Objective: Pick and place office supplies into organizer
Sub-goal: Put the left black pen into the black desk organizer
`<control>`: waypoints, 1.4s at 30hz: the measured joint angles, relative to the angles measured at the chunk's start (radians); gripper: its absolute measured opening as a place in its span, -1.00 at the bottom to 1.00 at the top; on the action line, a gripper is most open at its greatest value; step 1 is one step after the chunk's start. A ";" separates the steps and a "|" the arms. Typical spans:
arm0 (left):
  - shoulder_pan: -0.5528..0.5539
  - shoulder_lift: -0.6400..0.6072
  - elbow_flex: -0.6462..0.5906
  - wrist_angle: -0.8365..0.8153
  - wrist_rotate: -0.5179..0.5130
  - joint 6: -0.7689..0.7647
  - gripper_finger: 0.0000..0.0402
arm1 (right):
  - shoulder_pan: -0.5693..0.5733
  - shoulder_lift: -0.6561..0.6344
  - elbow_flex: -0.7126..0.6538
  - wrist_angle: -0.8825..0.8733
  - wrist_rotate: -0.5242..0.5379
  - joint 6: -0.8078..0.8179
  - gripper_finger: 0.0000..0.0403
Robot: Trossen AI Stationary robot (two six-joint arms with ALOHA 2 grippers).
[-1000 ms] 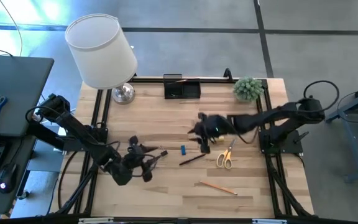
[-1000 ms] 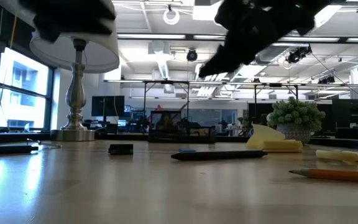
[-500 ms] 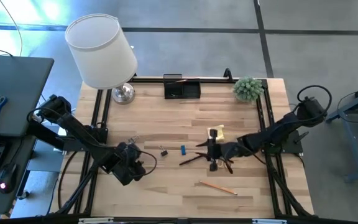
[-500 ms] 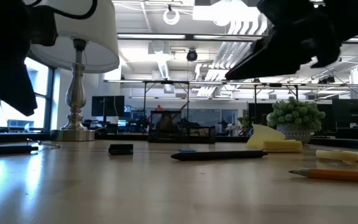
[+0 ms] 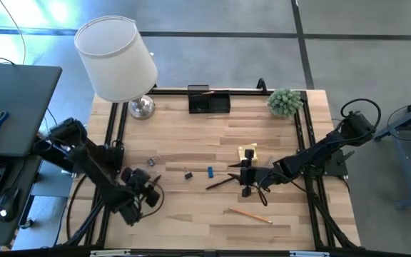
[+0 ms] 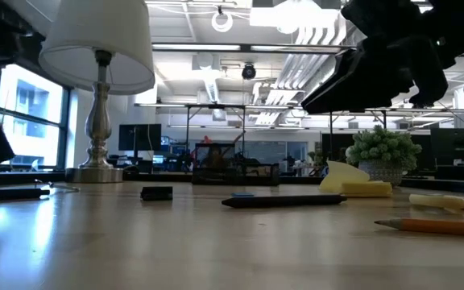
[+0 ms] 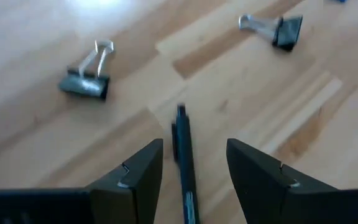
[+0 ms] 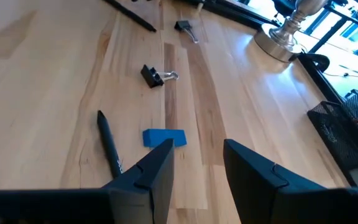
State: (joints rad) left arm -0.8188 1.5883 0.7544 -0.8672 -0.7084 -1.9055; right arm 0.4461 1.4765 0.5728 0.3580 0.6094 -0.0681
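Note:
My left gripper point(image 5: 150, 183) point(image 7: 194, 149) hovers open near the table's left near part; a dark pen point(image 7: 182, 158) lies on the wood between its fingers, untouched. Two binder clips point(image 5: 153, 161) point(image 5: 188, 174) lie beyond it. My right gripper point(image 5: 245, 175) point(image 8: 197, 158) is open above the table's middle right, close to a second dark pen point(image 5: 221, 183), the small blue piece point(image 5: 210, 171) and the yellow sticky pad point(image 5: 247, 152). The orange scissors point(image 5: 261, 190) lie mostly hidden under the right arm. A pencil point(image 5: 250, 214) lies toward the near edge. The black organizer point(image 5: 209, 101) stands at the far edge.
A white-shaded lamp point(image 5: 116, 58) with a chrome base stands at the far left corner, and a small green plant point(image 5: 285, 101) at the far right corner. Black frame rails point(image 5: 114, 135) run along the table's sides. Bare wood lies between the organizer and the loose items.
My right gripper has moved from the table's middle toward the near edge, uncovering the yellow sticky pad; it now covers the scissors. My left gripper has drawn back toward the left near corner. The loose items have stayed where they were.

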 joint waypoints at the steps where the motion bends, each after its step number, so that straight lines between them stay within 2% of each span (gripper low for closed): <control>1: -0.017 0.014 0.000 0.009 0.001 -0.021 -0.18 | 0.000 0.000 0.000 0.002 0.000 0.000 -0.34; 5: -0.058 0.100 0.000 0.062 -0.019 -0.076 -0.18 | 0.000 0.000 0.000 0.012 0.000 -0.001 -0.34; 11: -0.058 0.225 0.001 0.050 -0.055 -0.176 -0.18 | -0.001 0.000 0.000 0.019 0.004 -0.003 -0.34; 15: -0.059 0.255 0.001 0.013 -0.079 -0.238 -0.18 | -0.001 0.000 0.000 0.021 0.035 -0.003 -0.34; 23: -0.059 0.269 0.000 0.017 -0.065 -0.223 -0.21 | -0.001 0.000 0.000 0.021 0.049 -0.001 -0.34; 26: -0.060 0.286 0.000 0.040 -0.087 -0.223 -0.36 | -0.001 0.000 0.000 0.021 0.049 0.000 -0.34; 32: -0.059 0.294 0.000 0.071 -0.124 -0.236 -0.85 | -0.001 0.000 0.000 0.020 0.049 0.000 -0.34; 34: -0.061 0.295 0.000 0.089 -0.140 -0.239 -0.94 | -0.001 0.000 0.000 0.020 0.049 0.000 -0.34; 42: -0.064 0.297 0.000 0.101 -0.159 -0.258 -0.70 | -0.001 0.000 0.000 0.020 0.049 -0.001 -0.34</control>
State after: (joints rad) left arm -0.8829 1.8855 0.7540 -0.7658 -0.8678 -2.1633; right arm 0.4450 1.4769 0.5728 0.3778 0.6586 -0.0692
